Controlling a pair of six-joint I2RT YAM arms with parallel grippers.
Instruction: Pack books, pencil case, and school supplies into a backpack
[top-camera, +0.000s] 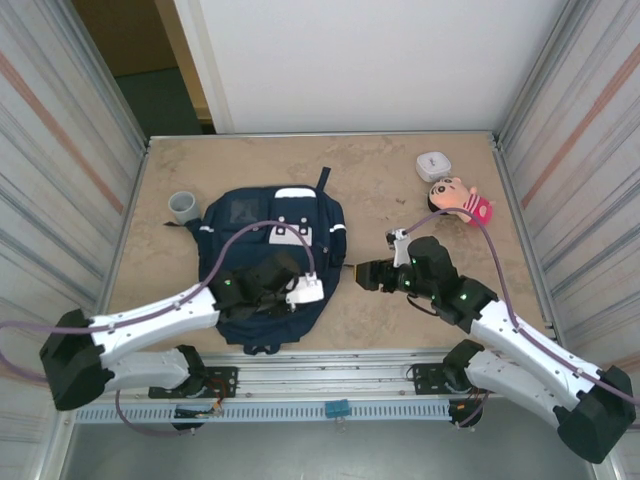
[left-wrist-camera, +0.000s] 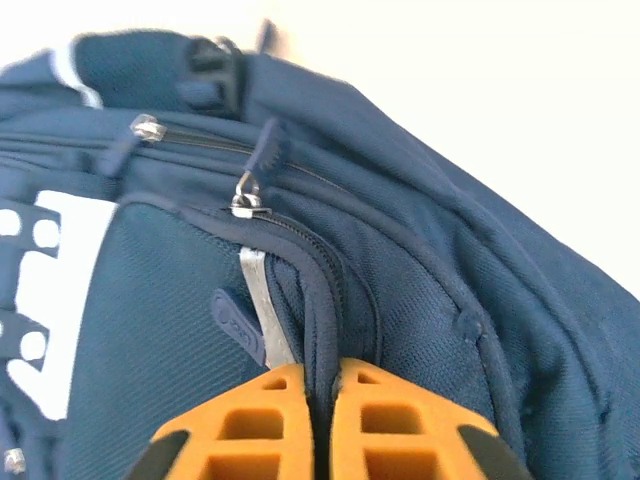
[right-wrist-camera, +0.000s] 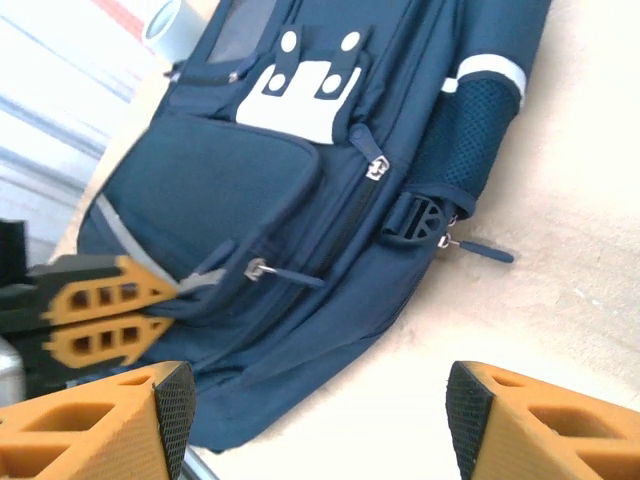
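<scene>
Navy fabric is pinched between the orange fingers of my left gripper (left-wrist-camera: 320, 385): the jaws are pressed together on the piped seam of the backpack (left-wrist-camera: 430, 300), right at the edge of its front pocket, next to a thin grey strip (left-wrist-camera: 262, 300). A silver zipper pull (left-wrist-camera: 245, 195) hangs just up the seam from the fingertips. I read this grip as an anchor. Clamping the pocket edge should keep the cloth taut and stop the pack sliding when a zip is drawn.

The backpack lies flat on the table (top-camera: 380, 190), front face up, left of centre, with its lower half under my left arm. A grey cup (top-camera: 183, 206) stands near its top left corner, while a doll (top-camera: 458, 198) and a small white case (top-camera: 434, 163) sit well apart at the far right.

My right gripper (top-camera: 365, 275) has its jaws spread and holds nothing. It hovers over bare table just beside the pack's right edge, facing the zips, probably ready to take a pull.
</scene>
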